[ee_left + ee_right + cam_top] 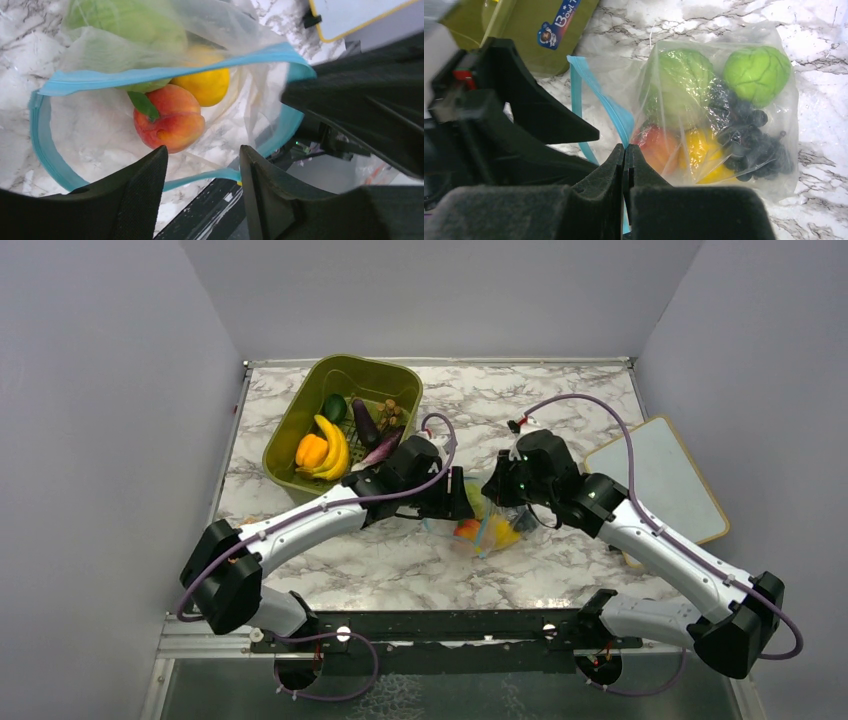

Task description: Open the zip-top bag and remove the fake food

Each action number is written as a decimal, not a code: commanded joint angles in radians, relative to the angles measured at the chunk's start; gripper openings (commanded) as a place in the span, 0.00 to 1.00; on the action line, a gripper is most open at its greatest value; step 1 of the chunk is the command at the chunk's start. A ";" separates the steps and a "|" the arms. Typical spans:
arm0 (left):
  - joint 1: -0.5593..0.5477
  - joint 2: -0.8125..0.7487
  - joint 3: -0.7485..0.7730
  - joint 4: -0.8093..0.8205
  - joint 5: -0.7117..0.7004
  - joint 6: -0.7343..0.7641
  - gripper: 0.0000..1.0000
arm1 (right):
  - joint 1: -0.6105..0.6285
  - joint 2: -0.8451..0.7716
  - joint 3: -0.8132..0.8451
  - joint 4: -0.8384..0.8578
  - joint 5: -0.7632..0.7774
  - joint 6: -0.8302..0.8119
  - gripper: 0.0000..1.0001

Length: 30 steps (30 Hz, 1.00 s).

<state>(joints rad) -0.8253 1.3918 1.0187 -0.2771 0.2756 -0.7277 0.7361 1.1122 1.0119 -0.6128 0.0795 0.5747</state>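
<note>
Two arms met over the zip-top bag [90, 130], which lay in the middle of the table [560, 410]. The first half of the job looked done: the blue strip [125, 77] at the bag's mouth stood apart in a wide loop. The second half looked not yet begun, for all the fake food [170, 117] was inside the bag.

At ten o'clock from the bag sat one green basket [285, 430] with other toys in it. Next came the left gripper [202, 160]. Its two fingers were spread, with the near lip of the bag in the gap. On the three o'clock side of the bag, the right gripper [624, 150] had its fingers pressed together, pinching the blue strip. Farther out at three o'clock lay one white board [660, 475].

Inside the bag I counted five pieces: two green round ones [756, 72], one peach [656, 147], one yellow fruit [205, 82] and one dark purple bunch [749, 140].
</note>
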 commanded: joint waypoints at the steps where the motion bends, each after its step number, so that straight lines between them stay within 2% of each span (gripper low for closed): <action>1: -0.033 0.044 -0.016 0.016 -0.105 -0.099 0.55 | 0.003 -0.023 -0.004 0.041 -0.026 0.020 0.01; 7: -0.100 0.092 -0.012 0.027 -0.171 -0.151 0.57 | 0.003 -0.038 -0.024 0.057 -0.060 0.040 0.01; 10: -0.106 0.106 -0.036 0.041 -0.190 -0.195 0.66 | 0.003 -0.044 -0.030 0.075 -0.093 0.051 0.01; 14: -0.106 0.103 -0.099 0.081 -0.215 -0.238 0.74 | 0.003 -0.058 -0.019 0.055 -0.082 0.048 0.02; 17: -0.107 0.114 -0.142 0.126 -0.199 -0.261 0.75 | 0.003 -0.070 -0.012 0.018 -0.032 0.039 0.06; 23: -0.107 0.135 -0.152 0.152 -0.184 -0.268 0.79 | 0.003 -0.115 -0.029 -0.054 0.067 0.058 0.20; 30: -0.107 0.119 -0.177 0.196 -0.178 -0.281 0.80 | 0.003 -0.222 -0.161 -0.064 0.106 0.144 0.23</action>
<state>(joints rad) -0.9298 1.5265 0.8669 -0.1390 0.1017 -0.9913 0.7361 0.9455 0.9291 -0.6441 0.1379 0.6586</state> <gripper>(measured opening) 0.799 0.224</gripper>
